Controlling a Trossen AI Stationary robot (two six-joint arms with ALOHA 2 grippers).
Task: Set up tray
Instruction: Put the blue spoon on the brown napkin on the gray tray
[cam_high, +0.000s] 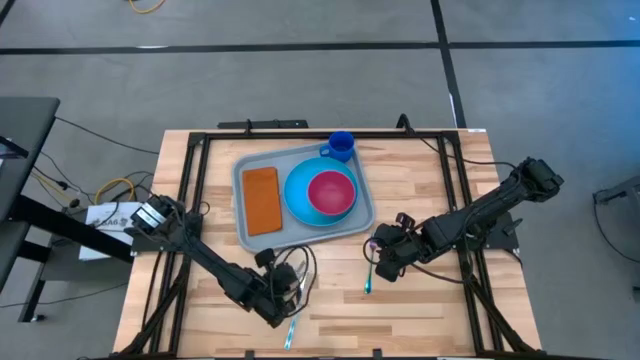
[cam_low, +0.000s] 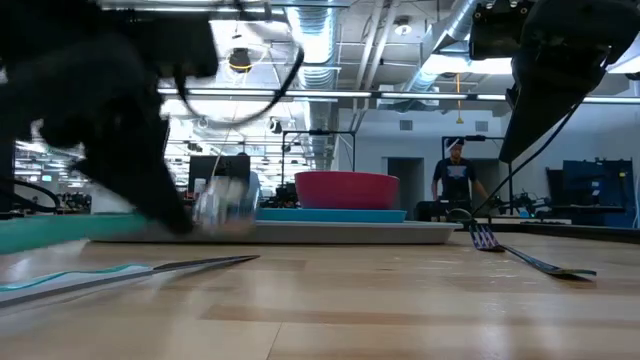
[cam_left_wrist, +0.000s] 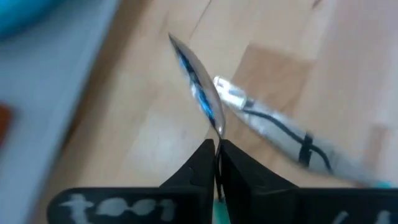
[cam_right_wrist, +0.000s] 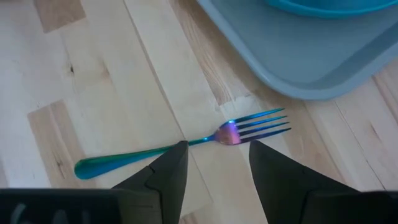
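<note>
The grey-blue tray (cam_high: 300, 235) lies at the table's middle and carries a rust-brown napkin (cam_high: 262, 198), a blue plate (cam_high: 295, 195) and a pink bowl (cam_high: 332, 192). In front of the tray's near left corner, my left gripper (cam_high: 283, 300) is shut on a spoon (cam_left_wrist: 196, 87), whose bowl sticks out beyond the fingertips. A knife (cam_low: 190, 265) with a teal handle lies flat on the wood beside it. My right gripper (cam_right_wrist: 217, 146) hovers open over a rainbow-tinted fork (cam_right_wrist: 227, 134) that lies flat near the tray's near right corner, with a finger on either side of the fork's neck and neither touching it. My left gripper pinches the spoon between its two fingertips at the neck (cam_left_wrist: 217, 127), just behind the bowl. The fingers slant down from the table's left and lie along the spoon. The bowl (cam_low: 225, 205) points away from the fingers and hangs clear of the table.
A blue cup (cam_high: 341, 145) stands at the tray's far edge. A black frame (cam_high: 190, 200) runs around the wooden table top. Bare wood lies between the two grippers and along the near edge. A person (cam_low: 455, 175) stands far back in the room.
</note>
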